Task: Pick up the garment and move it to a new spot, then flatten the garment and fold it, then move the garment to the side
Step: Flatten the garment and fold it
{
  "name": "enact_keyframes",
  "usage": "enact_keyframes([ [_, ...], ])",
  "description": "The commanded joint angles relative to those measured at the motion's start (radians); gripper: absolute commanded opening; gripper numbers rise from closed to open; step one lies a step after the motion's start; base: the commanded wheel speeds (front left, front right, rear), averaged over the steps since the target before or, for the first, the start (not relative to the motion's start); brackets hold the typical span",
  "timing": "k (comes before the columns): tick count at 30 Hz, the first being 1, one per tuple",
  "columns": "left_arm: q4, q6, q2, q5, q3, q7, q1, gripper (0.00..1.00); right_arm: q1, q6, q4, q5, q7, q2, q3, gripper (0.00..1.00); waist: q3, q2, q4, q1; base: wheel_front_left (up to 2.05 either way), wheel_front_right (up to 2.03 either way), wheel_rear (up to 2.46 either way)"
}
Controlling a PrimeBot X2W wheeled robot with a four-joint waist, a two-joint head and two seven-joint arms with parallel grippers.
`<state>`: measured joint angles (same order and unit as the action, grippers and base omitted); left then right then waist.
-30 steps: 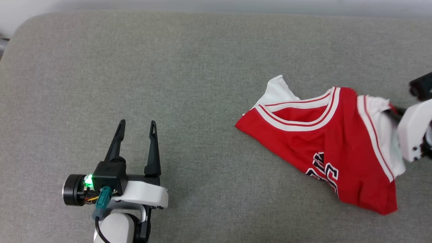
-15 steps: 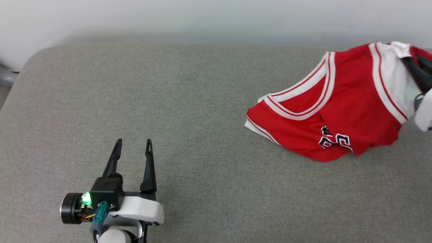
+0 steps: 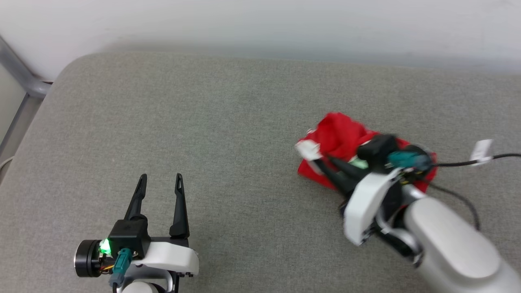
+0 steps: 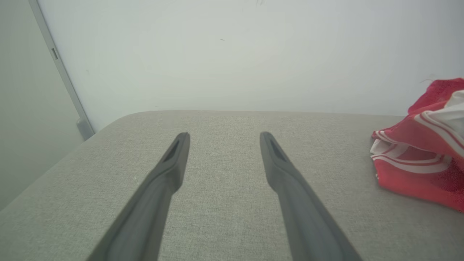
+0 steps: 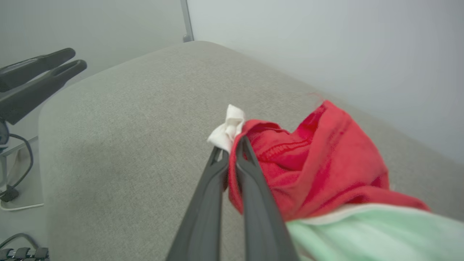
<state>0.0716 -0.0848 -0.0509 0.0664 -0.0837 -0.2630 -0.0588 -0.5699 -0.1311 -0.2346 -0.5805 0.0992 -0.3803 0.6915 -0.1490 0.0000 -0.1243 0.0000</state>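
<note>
The garment [image 3: 340, 134] is a bunched red heap with a white sleeve tip, right of centre on the grey cushion [image 3: 228, 122]. My right gripper [image 3: 316, 161] is shut on that white sleeve, and red cloth drapes over its fingers. In the right wrist view the shut gripper [image 5: 232, 145] pinches the white tip [image 5: 228, 125], and the red garment [image 5: 326, 156] falls to its right. The lettering is hidden. My left gripper [image 3: 160, 177] stands open and holds nothing at the lower left, far from the cloth. In the left wrist view the open gripper [image 4: 223, 135] sees the garment [image 4: 417, 166] at the right edge.
A pale wall [image 3: 260, 24] runs behind the cushion. A grey metal post [image 3: 20, 69] stands past the cushion's rounded left corner. A black cable with a white tag [image 3: 482, 148] trails from my right arm. Cables [image 5: 14, 188] lie on the floor beside the cushion.
My right arm has swung in from the right edge, carrying the garment leftward; the spread shirt is now a bunched heap. The head camera has shifted. The left gripper stays open.
</note>
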Motion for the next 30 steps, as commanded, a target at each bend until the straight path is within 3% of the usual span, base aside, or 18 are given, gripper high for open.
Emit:
enact_keyframes([
  [1, -0.001, -0.001, 0.001, 0.006, 0.0, -0.003, 0.0, 1.0, 0.015, 0.001, -0.003, 0.007, 0.003, 0.031, 0.024, 0.0, -0.01, 0.0, -0.009, 0.0, 0.0, 0.0, 0.0],
  [10, 0.002, -0.011, 0.001, 0.017, -0.016, -0.003, -0.031, 1.0, -0.035, 0.001, -0.143, 0.038, 0.004, 0.226, 0.25, 0.0, -0.05, 0.0, -0.044, 0.0, 0.0, 0.0, 0.0],
  [18, 0.008, -0.022, 0.001, 0.025, -0.024, -0.003, -0.037, 1.0, -0.049, 0.001, -0.345, -0.029, -0.006, 0.291, 0.4, 0.0, -0.063, 0.0, -0.063, 0.0, 0.0, 0.0, 0.0],
  [19, 0.008, -0.021, 0.001, 0.025, -0.023, -0.003, -0.035, 1.0, -0.051, 0.001, -0.364, -0.037, -0.013, 0.292, 0.413, 0.08, -0.063, 0.0, -0.063, 0.0, 0.0, 0.0, 0.0],
  [20, 0.013, -0.023, 0.001, 0.021, -0.012, -0.003, -0.019, 1.0, -0.084, 0.001, -0.396, -0.061, -0.106, 0.285, 0.429, 1.0, -0.048, 0.0, -0.047, 0.0, 0.0, 0.0, 0.0],
  [25, 0.018, -0.016, 0.001, 0.013, -0.001, -0.003, -0.008, 1.0, -0.114, 0.001, -0.321, -0.081, -0.222, 0.255, 0.401, 1.0, -0.015, 0.0, -0.02, 0.0, 0.0, 0.0, 0.0],
  [30, 0.015, -0.013, 0.001, 0.003, 0.013, -0.003, 0.008, 1.0, -0.146, 0.001, -0.235, -0.047, -0.279, 0.175, 0.302, 1.0, 0.019, 0.0, 0.007, 0.0, 0.0, 0.0, 0.0],
])
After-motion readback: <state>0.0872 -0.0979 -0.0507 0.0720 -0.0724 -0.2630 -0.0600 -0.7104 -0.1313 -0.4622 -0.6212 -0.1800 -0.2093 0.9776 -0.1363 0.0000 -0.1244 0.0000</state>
